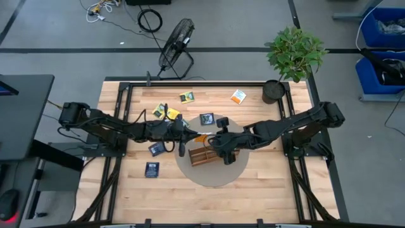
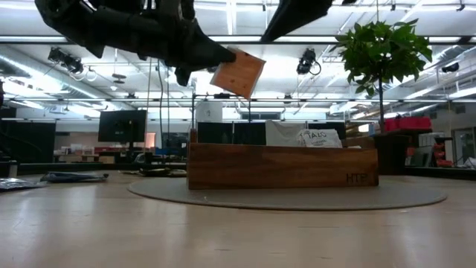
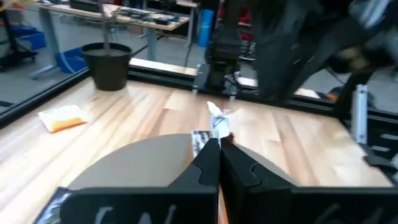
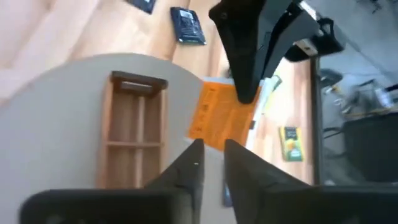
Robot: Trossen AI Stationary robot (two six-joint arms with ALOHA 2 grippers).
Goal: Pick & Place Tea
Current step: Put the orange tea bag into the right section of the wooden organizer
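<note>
Wooden table (image 1: 253, 190) in a workshop; left claw (image 2: 223, 63) grips an orange sachet (image 2: 238, 73); right claw (image 4: 211, 158) narrowly parted.

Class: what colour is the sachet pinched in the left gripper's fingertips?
Orange, with a white edge; the sachet in the left gripper shows best in the right wrist view.

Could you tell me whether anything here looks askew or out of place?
The orange sachet hangs tilted in mid-air over the wooden tray, pinched by the left end effector. Other sachets lie scattered loosely on the table, with white ones in the tray.
</note>
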